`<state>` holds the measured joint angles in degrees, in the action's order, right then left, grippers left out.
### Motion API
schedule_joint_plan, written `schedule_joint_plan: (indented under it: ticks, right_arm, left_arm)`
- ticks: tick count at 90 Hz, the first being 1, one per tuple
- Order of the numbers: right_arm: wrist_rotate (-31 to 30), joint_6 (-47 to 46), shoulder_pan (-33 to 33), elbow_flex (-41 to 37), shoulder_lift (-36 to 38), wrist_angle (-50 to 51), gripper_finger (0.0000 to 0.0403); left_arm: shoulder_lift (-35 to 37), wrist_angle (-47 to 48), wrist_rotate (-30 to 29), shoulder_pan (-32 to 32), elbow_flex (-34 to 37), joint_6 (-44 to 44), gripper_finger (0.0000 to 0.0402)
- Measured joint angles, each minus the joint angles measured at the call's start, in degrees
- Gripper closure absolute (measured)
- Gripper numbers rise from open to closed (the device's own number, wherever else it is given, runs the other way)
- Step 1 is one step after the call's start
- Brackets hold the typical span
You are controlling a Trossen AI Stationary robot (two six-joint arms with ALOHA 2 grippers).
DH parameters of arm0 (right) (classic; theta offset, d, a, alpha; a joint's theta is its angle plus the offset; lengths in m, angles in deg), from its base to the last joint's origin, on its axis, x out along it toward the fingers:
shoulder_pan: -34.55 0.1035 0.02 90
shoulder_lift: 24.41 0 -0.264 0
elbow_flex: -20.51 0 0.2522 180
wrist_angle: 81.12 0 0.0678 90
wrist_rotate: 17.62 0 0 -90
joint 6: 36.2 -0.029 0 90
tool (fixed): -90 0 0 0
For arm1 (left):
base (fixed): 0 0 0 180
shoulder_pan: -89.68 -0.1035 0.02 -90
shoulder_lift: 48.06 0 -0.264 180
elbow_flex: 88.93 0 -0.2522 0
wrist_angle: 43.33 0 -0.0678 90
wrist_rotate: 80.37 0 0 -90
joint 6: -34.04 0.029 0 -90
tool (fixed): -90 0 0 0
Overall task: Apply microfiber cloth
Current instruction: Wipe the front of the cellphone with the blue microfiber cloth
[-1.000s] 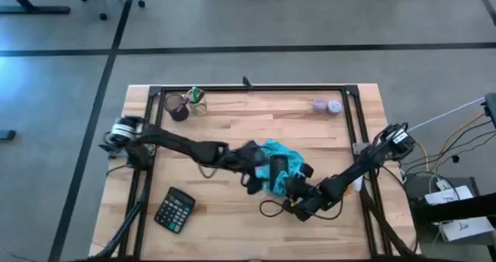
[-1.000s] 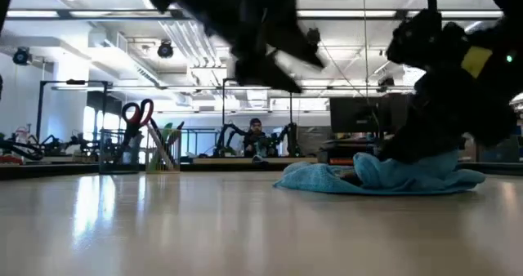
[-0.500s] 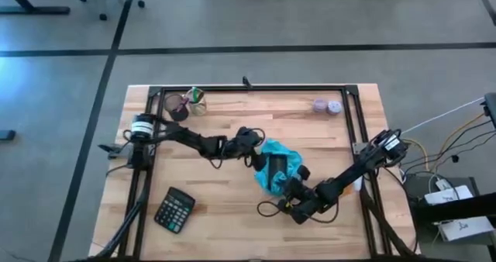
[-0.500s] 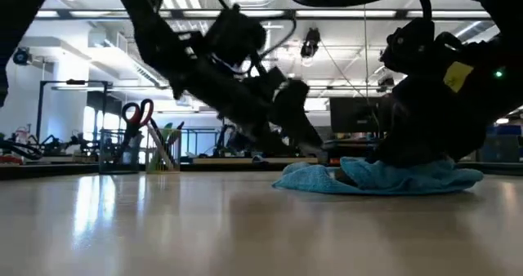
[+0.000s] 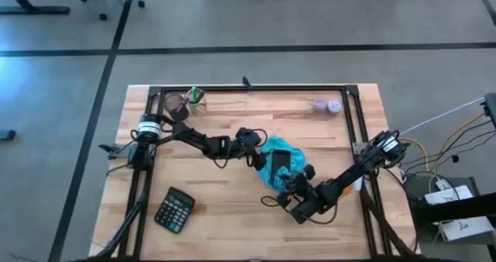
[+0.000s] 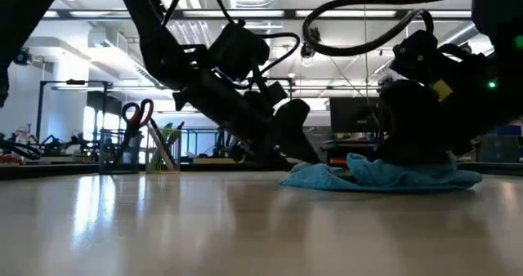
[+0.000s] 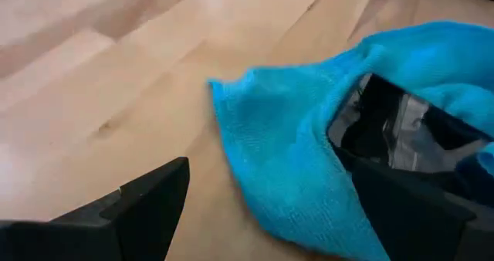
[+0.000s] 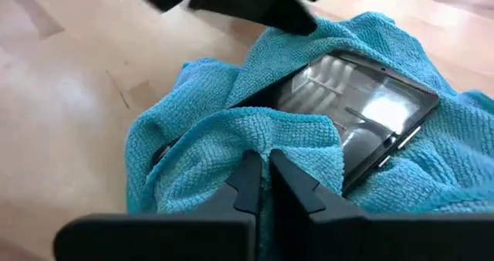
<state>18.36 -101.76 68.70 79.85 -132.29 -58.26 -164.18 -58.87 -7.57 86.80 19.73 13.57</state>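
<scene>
The turquoise microfiber cloth [image 5: 285,149] lies crumpled at mid-table, wrapped loosely around a black phone [image 8: 363,110] whose screen shows through the opening. My right gripper [image 8: 267,162] comes from the near right and is shut on the cloth over the phone's near end. My left gripper [image 7: 266,176] stands open, low over the cloth's left edge [image 7: 231,114], one finger on either side of that edge. In the low view it reaches down to the cloth's left end [image 6: 294,176]. My right gripper pinches a raised fold of the cloth [image 8: 285,133] between its two fingers, at the cloth's near side. The fingers slant down from the table's near right. The rest of the cloth lies slack on the table and over the phone. My left gripper's fingers straddle the cloth's left edge; whether they touch it, I cannot tell.
A black calculator [image 5: 175,209] lies at the near left. Cups holding scissors and pens [image 5: 186,103] stand at the far left, and two small purple things [image 5: 327,105] at the far right. A black frame rail [image 5: 248,89] borders the work area. A cable loop [image 5: 271,204] lies beside my right gripper.
My left gripper has swung from the cloth's near side toward the far edge and come down to the cloth's left edge. My right gripper has stayed shut on the cloth.
</scene>
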Motion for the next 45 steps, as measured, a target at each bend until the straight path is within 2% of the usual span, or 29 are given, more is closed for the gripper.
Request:
schedule_joint_plan:
  ticks: [27, 39, 45]
  right_arm:
    - [5.93, 13.9, -1.25, -0.11, 1.6, -3.14, 0.0403]
    - [12.54, 22.01, -4.0, -0.29, 3.65, -3.49, 0.0403]
    - [15.38, 24.21, -5.41, -0.52, 3.99, -4.07, 0.0403]
  left_arm:
    - [-0.81, -4.28, 12.81, -3.93, -2.55, 8.93, 0.0054]
    - [-5.1, -15.12, 27.41, -4.12, -2.61, 14.56, 0.0054]
    - [-7.08, -16.67, 29.14, -3.99, -3.9, 14.17, 0.0054]
